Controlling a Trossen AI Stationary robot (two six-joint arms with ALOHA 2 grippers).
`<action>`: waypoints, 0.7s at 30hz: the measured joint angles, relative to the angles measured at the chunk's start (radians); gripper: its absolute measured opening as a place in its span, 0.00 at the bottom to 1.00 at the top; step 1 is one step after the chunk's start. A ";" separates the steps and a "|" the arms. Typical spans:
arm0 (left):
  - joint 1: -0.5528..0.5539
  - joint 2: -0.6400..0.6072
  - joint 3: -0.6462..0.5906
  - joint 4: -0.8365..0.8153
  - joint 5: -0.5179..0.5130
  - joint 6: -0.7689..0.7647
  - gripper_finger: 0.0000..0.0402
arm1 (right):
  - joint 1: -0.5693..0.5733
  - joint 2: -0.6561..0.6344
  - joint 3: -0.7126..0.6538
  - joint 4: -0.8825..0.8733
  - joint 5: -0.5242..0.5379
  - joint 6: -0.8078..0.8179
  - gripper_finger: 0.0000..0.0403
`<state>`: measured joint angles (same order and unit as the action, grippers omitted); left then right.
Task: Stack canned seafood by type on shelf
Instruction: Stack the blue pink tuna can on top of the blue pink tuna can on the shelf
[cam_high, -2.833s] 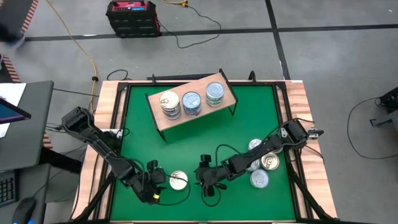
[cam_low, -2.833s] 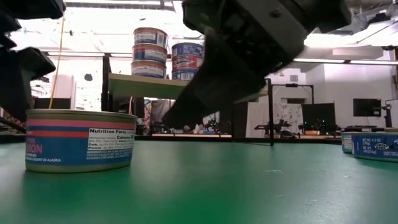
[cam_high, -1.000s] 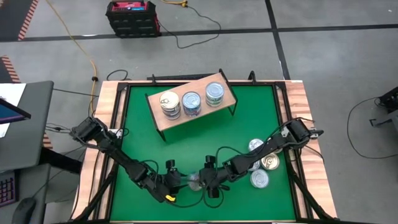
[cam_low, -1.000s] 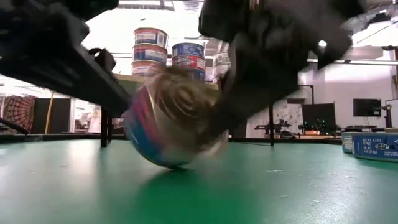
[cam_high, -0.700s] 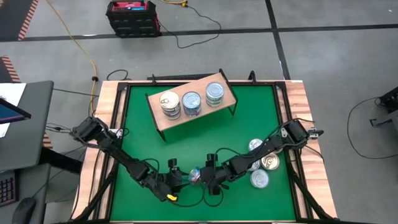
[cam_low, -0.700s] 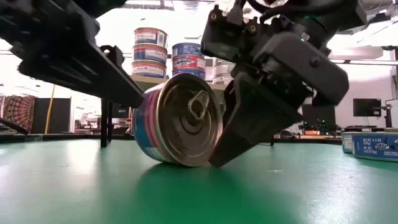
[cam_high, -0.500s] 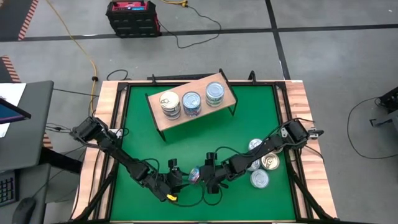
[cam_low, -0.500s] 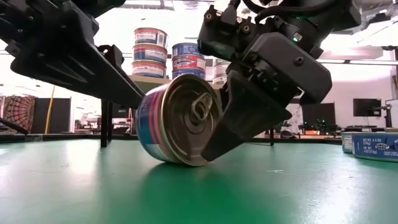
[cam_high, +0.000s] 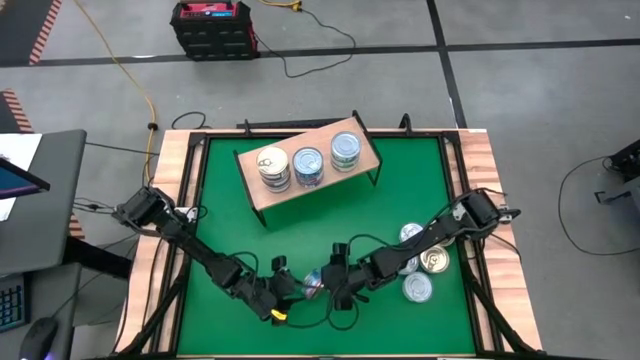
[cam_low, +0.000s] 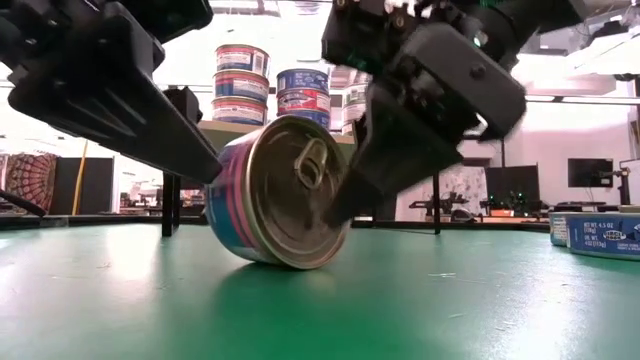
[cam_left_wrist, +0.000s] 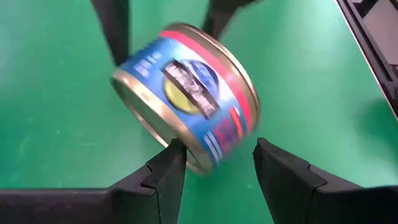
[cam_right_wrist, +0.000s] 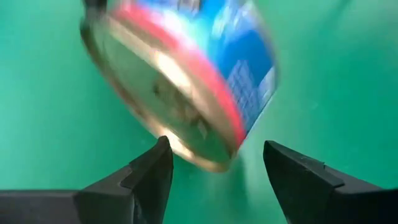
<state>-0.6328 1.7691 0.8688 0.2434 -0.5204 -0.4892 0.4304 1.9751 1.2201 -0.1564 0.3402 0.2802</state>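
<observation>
While both arms crowd the lower middle of the overhead shot, a single can (cam_low: 283, 192) sits tipped up on its edge on the green table (cam_high: 220, 200), pull-tab lid facing the low camera and its blue and red label wrapped round the side. The left gripper (cam_high: 290, 292) comes in from the upper left and the right gripper (cam_high: 333, 287) from the right, so the can (cam_high: 313, 283) ends up squeezed in between them. From the left wrist camera the can (cam_left_wrist: 186, 96) is just past the two dark fingers (cam_left_wrist: 166, 177), which stand apart with a gap, and I honestly can't say they're pinching it. Same story on the right wrist camera: fingers (cam_right_wrist: 149, 174) spread wide, the can (cam_right_wrist: 180, 74) tilted right in front of them, not clearly clamped. In the low shot a dark finger of each arm leans against the can's sides. Up in the upper middle of the overhead shot is the little wooden shelf (cam_high: 300, 195) with three short stacks of cans (cam_high: 308, 165) in a row on top. Over in the lower right of that shot, a small bunch of loose cans (cam_high: 420, 265) sits flat on the table next to the right arm.
</observation>
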 joint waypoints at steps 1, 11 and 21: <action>0.000 0.000 0.000 0.000 -0.001 -0.002 0.45 | 0.004 -0.010 0.000 -0.001 0.020 0.000 0.69; 0.007 0.000 0.000 0.002 -0.005 -0.099 0.56 | 0.023 -0.024 0.030 0.033 0.064 0.002 0.69; 0.016 0.000 0.000 0.005 -0.024 -0.124 0.81 | 0.020 -0.024 0.030 0.088 0.111 0.070 0.69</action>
<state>-0.6169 1.7691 0.8688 0.2488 -0.5439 -0.6137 0.4503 1.9511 1.2499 -0.0686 0.4511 0.3505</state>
